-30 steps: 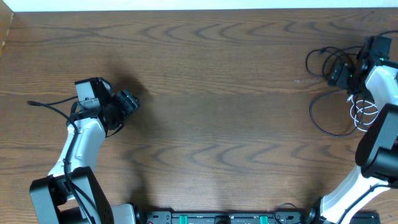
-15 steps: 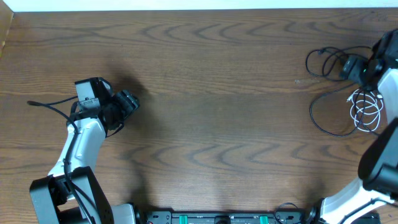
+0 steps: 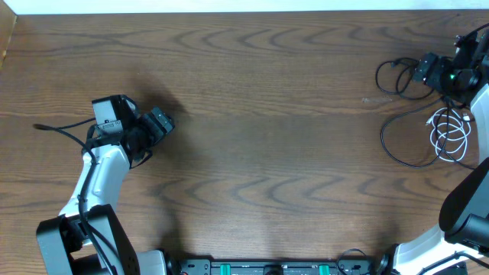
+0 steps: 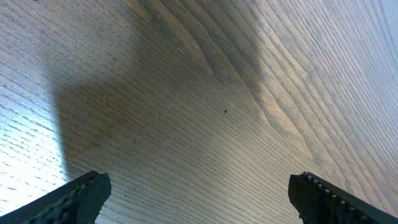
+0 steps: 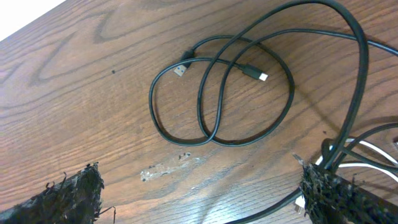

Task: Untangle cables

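Presently listed: counter (image 3: 252,114), bare under the spread, empty left claw (image 3: 159,124); right claw (image 3: 428,70), spread and empty, above the black cables (image 5: 217,93), still looped over one another, coiled white cable (image 3: 451,134) just beside it; untangling largely unfinished.

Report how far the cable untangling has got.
Done: nothing visibly separated; the black cables and white cable lie bunched at the table's right edge. In hand: nothing. The right gripper hovers open above a looped black cable; the left gripper is open over bare wood. Left: all the pulling apart.
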